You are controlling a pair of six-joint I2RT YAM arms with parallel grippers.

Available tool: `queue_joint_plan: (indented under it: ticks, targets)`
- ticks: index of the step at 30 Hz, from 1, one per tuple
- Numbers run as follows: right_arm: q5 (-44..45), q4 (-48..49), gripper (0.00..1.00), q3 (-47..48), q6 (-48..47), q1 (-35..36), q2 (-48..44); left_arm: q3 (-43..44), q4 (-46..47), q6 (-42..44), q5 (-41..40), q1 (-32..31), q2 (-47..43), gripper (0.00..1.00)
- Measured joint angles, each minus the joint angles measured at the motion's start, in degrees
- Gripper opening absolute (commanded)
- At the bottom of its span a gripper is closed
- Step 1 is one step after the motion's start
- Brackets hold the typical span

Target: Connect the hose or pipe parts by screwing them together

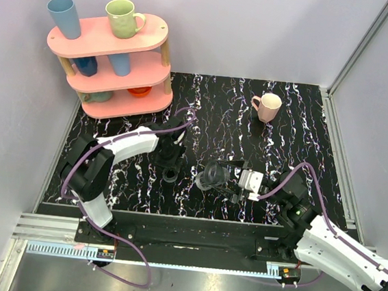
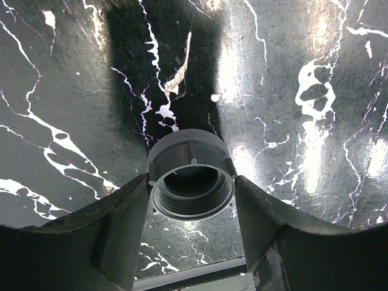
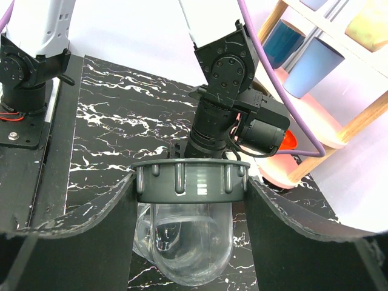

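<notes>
The hose or pipe parts lie apart. A small dark threaded ring fitting point(image 1: 170, 177) is held above the black marbled table point(image 1: 292, 127), hole upward. My left gripper point(image 1: 170, 165) is closed on it. In the left wrist view the fitting point(image 2: 191, 182) sits between the fingertips point(image 2: 136, 206), which press its sides. My right gripper point(image 1: 230, 181) is shut on the translucent tube point(image 1: 211, 176), holding it just above the table right of the fitting. In the right wrist view both fingers point(image 3: 115, 218) press the tube's grey ribbed collar point(image 3: 191, 180); its clear body point(image 3: 188, 248) hangs below.
A pink mug point(image 1: 268, 106) stands at the back right of the table. A pink three-tier shelf point(image 1: 131, 43) with several cups fills the back left corner. Walls close in on both sides. The left arm's wrist point(image 3: 230, 103) shows just beyond the held tube.
</notes>
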Motion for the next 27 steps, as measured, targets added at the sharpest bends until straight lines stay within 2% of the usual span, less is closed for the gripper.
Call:
queue_joint_plan:
  ticks: [4,5,9,14,19,24,27]
  targets:
    - [0.00,-0.02,0.22,0.00,0.00,0.00,-0.04,0.00,0.02,-0.28,0.00,0.00,0.00,0.46]
    - [0.00,-0.02,0.22,0.00,0.00,0.00,-0.04,0.00,0.02,-0.20,0.02,0.00,0.00,0.37]
    - [0.17,-0.02,0.21,0.00,0.00,0.00,-0.04,0.00,0.07,-0.37,0.20,0.00,0.00,0.17]
    - [0.13,-0.13,0.21,0.13,-0.11,0.00,0.87,-0.26,0.46,-1.07,1.16,0.02,-0.44,0.00]
    - [-0.17,-1.18,0.21,1.77,-2.05,-0.15,6.49,-1.55,0.66,-2.27,6.93,1.95,-6.75,0.00]
    - [-2.16,-0.66,0.20,2.23,-2.36,-0.72,10.45,-3.56,3.45,-4.39,17.51,8.00,-22.75,0.00]
    - [-3.48,0.07,0.20,2.73,-2.38,-0.92,11.74,-4.02,6.88,-6.47,23.52,9.09,-31.98,0.00]
